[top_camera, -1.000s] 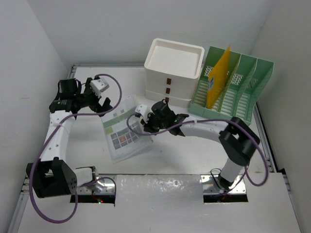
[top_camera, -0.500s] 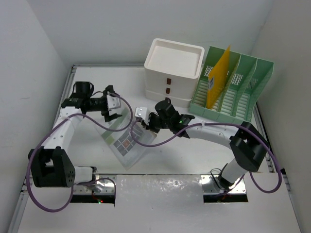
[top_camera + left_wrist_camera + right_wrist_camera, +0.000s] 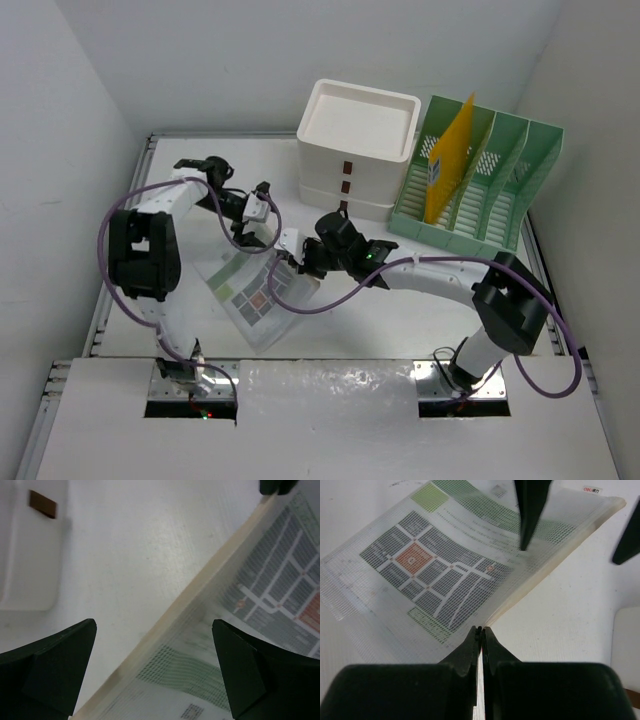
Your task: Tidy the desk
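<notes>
Paperwork sits at the middle of what we see: a clear mesh pouch with a printed grid sheet inside lies on the white desk, between the two arms. The desk spreads under everything, from the arm bases to the far wall.

We find the right gripper clenched on the pouch's pale long edge, its two fingers pressed together with only a hairline gap. The pouch curves up slightly toward that pinch.

The left gripper is released, with its fingers spread wide. One finger is above bare desk and the other above the printed sheet, so the pouch's edge runs between them. We cannot tell whether either finger touches the pouch.

At the far side a white drawer box stands just beside a green file rack. A yellow folder leans in a slot toward the rack's left end.
</notes>
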Robot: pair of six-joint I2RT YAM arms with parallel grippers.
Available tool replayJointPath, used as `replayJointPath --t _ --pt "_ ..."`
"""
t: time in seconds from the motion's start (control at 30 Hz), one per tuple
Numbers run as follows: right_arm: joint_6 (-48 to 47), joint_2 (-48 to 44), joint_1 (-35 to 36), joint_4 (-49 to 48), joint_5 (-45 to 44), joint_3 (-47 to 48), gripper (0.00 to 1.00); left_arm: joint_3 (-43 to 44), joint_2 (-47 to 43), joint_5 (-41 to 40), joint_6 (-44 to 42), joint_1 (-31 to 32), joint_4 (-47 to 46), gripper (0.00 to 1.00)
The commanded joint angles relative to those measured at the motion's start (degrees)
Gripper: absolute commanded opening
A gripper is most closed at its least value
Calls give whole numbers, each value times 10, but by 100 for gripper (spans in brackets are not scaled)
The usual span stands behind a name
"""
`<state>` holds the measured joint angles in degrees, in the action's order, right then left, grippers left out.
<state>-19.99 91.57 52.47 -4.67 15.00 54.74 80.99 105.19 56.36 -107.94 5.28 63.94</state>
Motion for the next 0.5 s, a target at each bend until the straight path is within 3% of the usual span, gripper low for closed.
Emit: replayJointPath --t 0.0,0.2,0.33,0.47 --pt "-19 -23 9 -34 -4 1 0 15 13 10 -173 0 116 99" --pt "-29 -23 10 -37 -18 0 0 4 15 -12 -191 11 116 99" --pt "-35 -22 11 -36 -14 6 0 6 35 -16 -134 25 69 99" --pt "-37 -17 13 -27 -14 12 0 21 62 -15 -143 26 88 99"
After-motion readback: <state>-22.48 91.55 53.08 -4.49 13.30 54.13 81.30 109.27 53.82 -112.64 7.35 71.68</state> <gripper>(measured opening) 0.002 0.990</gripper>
